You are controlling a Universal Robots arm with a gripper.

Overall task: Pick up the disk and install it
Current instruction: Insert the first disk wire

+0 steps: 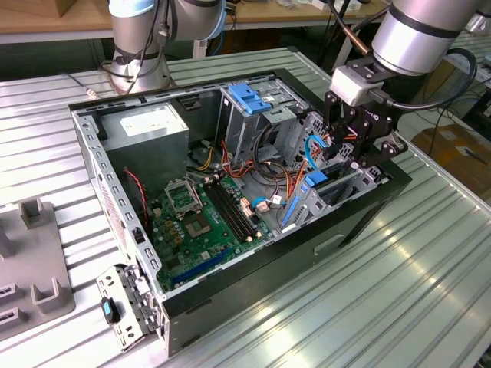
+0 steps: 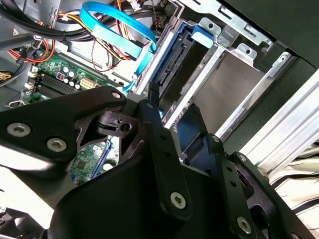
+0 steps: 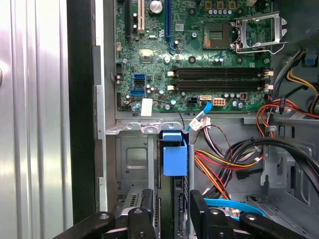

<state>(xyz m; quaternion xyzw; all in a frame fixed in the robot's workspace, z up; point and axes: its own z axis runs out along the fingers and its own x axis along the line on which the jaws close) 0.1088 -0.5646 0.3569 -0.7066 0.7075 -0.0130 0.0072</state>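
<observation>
The disk [image 3: 174, 154] stands on edge in a drive bay slot of the open computer case [image 1: 253, 264], at the exterior view's right. Its bright blue carrier frame shows at the slot's end, and its dark side and blue frame run down the slot in the second wrist view [image 2: 174, 69]. In the exterior view the blue frame [image 1: 316, 182] sits just below my gripper [image 1: 347, 162]. My gripper [image 3: 172, 196] straddles the near end of the disk and is part open around it. Its black fingers [image 2: 154, 124] lie along the disk's sides, with the gripper [image 2: 183, 114] low over the bay.
The green motherboard [image 1: 203, 218] fills the case floor, with a grey power supply [image 1: 146, 130] at the back. Another blue carrier [image 1: 249, 96] sits on the upper drive cage. Red, orange and black cables [image 3: 234, 159] and a flat blue cable [image 2: 119, 25] crowd beside the bay.
</observation>
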